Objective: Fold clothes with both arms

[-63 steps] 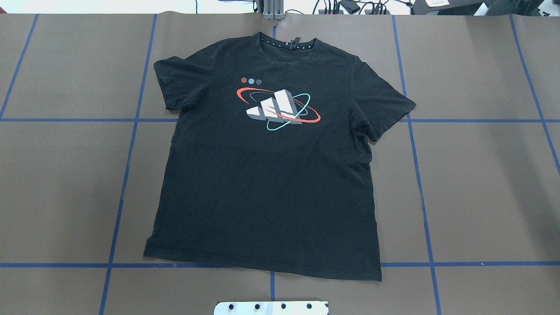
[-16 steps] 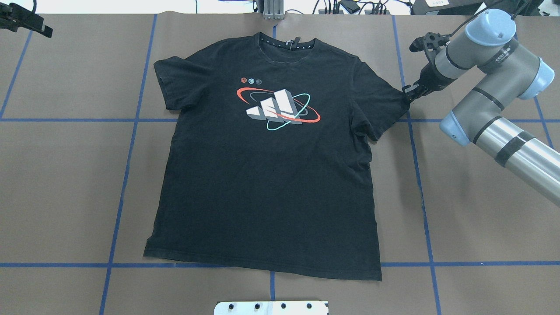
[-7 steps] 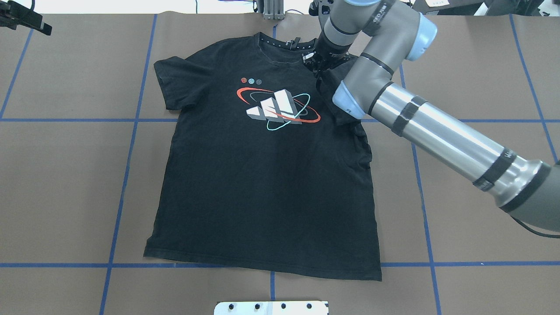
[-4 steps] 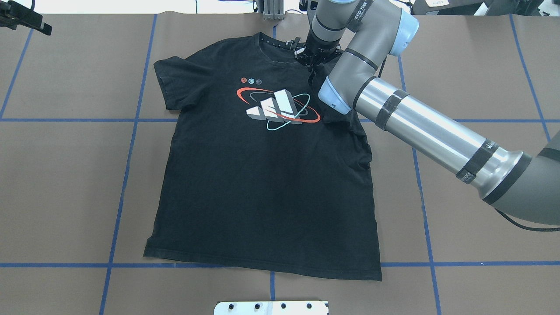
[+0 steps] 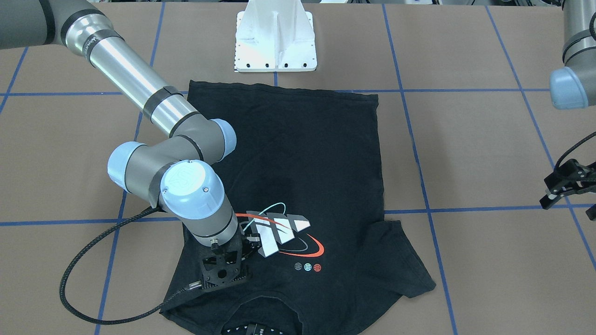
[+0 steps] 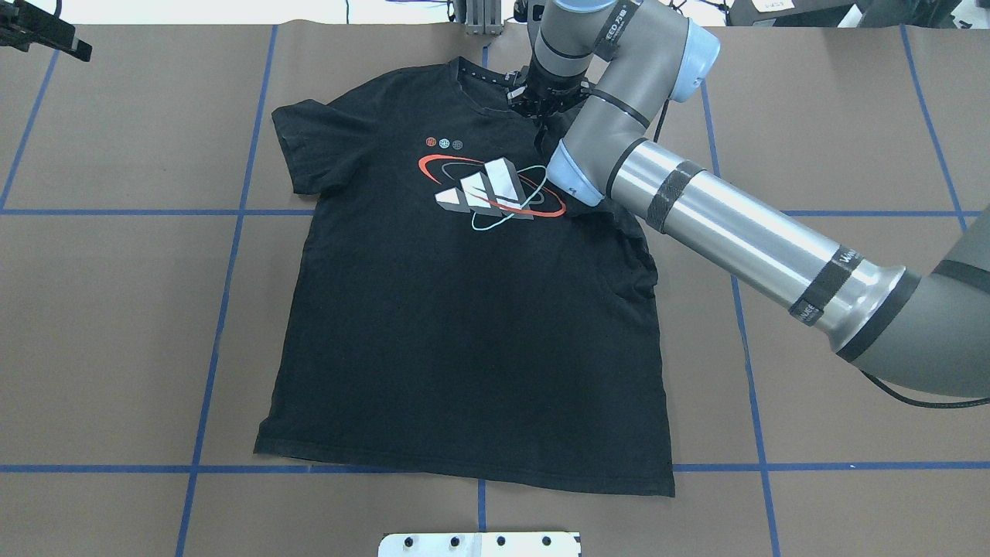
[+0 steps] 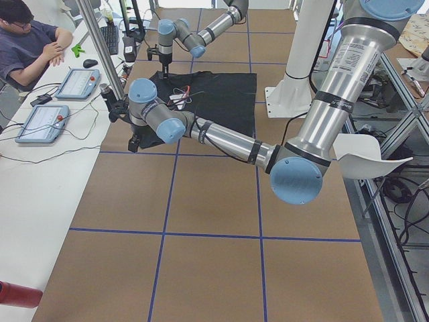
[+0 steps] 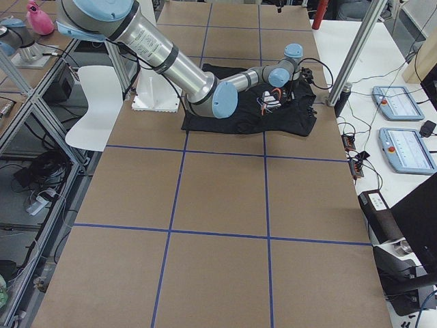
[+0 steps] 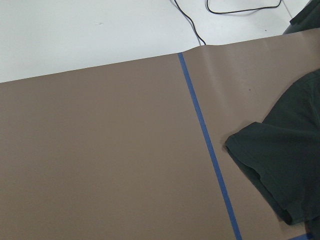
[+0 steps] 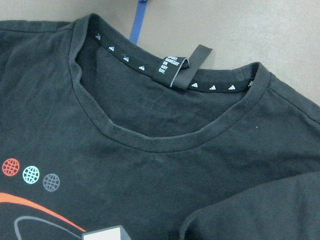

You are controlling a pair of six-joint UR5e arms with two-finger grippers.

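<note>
The black T-shirt (image 6: pixel 464 333) lies flat on the brown table, chest print up and collar (image 10: pixel 150 135) at the far side. My right gripper (image 6: pixel 539 116) is held low over it just right of the collar, shut on the right sleeve. That sleeve (image 10: pixel 250 215) is pulled inward and lies folded over the chest. The arm hides the fingers. My left gripper (image 5: pixel 549 193) hovers open off the far left corner of the table (image 6: pixel 54 42), apart from the shirt. The left sleeve (image 9: pixel 280 165) lies flat.
A white mount plate (image 6: pixel 479 544) sits at the near edge. Blue tape lines (image 6: pixel 224 294) grid the brown paper. The right arm's forearm (image 6: pixel 735 240) crosses above the shirt's right side. A person (image 7: pixel 27 40) sits at a side desk with tablets.
My right gripper has moved left toward the collar, dragging the right sleeve over the chest. The left gripper has moved to the far left corner of the table.
</note>
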